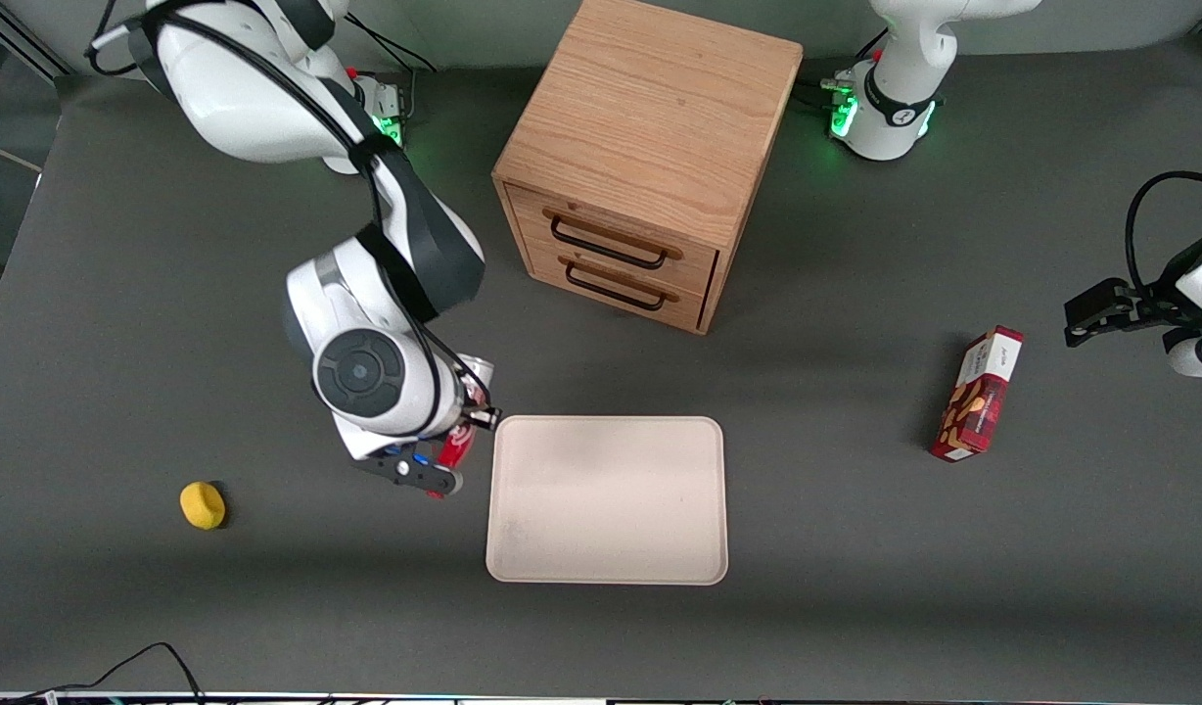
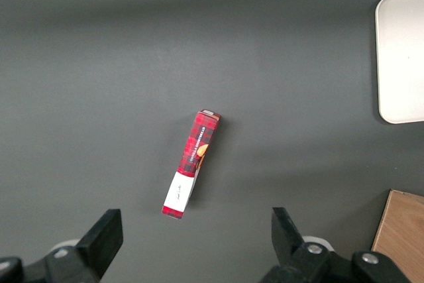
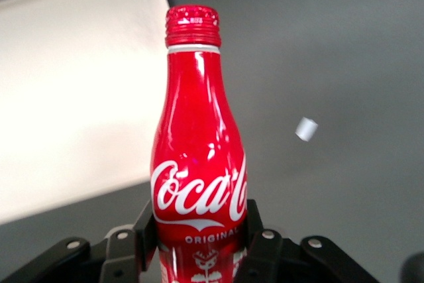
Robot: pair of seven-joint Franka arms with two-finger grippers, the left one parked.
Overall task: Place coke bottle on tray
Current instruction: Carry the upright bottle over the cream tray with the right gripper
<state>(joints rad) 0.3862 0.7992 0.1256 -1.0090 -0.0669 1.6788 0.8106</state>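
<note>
— Coke bottle (image 3: 199,157)?
— Held in the pincer (image 3: 199,246), fingers (image 3: 262,246) clamped on both sides of its lower body, cap pointing away from the wrist. It sits just beside the tray (image 1: 607,499), off the tray's short edge at the working arm's end.
— Tray?
— Flat on the desk (image 1: 855,587), nearer the front camera than the wooden cabinet (image 1: 640,157).
— Others?
— Yellow lump (image 1: 203,505) toward the working arm's end; red snack box (image 1: 977,394) toward the parked arm's end.
</note>
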